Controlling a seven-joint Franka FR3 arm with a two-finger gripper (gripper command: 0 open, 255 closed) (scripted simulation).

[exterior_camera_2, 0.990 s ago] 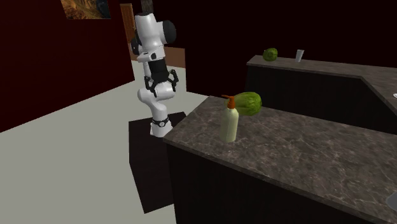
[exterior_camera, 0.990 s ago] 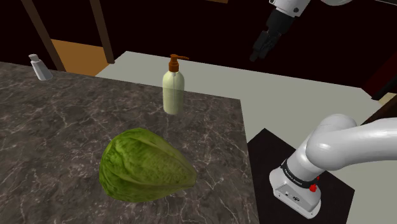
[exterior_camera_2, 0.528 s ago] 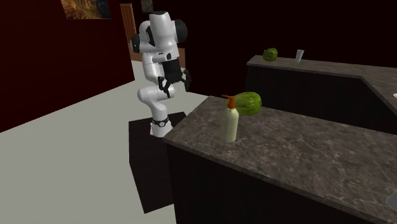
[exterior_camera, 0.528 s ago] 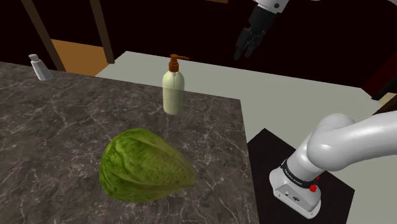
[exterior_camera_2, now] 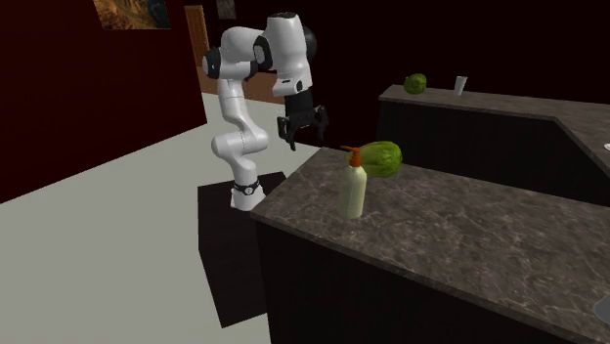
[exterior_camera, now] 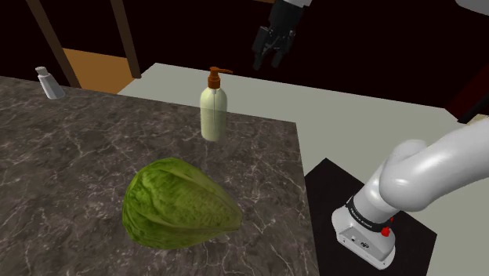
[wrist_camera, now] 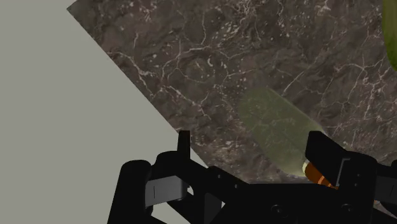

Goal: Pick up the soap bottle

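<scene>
The soap bottle [exterior_camera: 213, 110] is pale yellow-green with an orange-brown pump and stands upright near the corner of a dark marbled counter [exterior_camera: 70, 165]. My black gripper [exterior_camera: 267, 61] hangs in the air above it, off toward the shoulder view's right, with its fingers apart and nothing between them. In the second exterior view the gripper [exterior_camera_2: 304, 138] sits above the counter's edge, to the left of and higher than the bottle [exterior_camera_2: 352, 191]. From the wrist the bottle [wrist_camera: 277, 127] lies below, closer to the right finger [wrist_camera: 323, 151] than to the midpoint of the gripper [wrist_camera: 254, 151].
A large green lettuce [exterior_camera: 179, 205] lies on the counter in front of the bottle. A small grey-white bottle [exterior_camera: 48, 82] stands at the far left. The stand [exterior_camera: 367, 227] sits beside the counter. A second counter [exterior_camera_2: 489, 109] carries a green thing [exterior_camera_2: 416, 84] and a cup [exterior_camera_2: 459, 85].
The arm has swung the gripper toward the shoulder view's left, from beside the stand to above the counter's corner near the bottle. The bottle and lettuce have not moved.
</scene>
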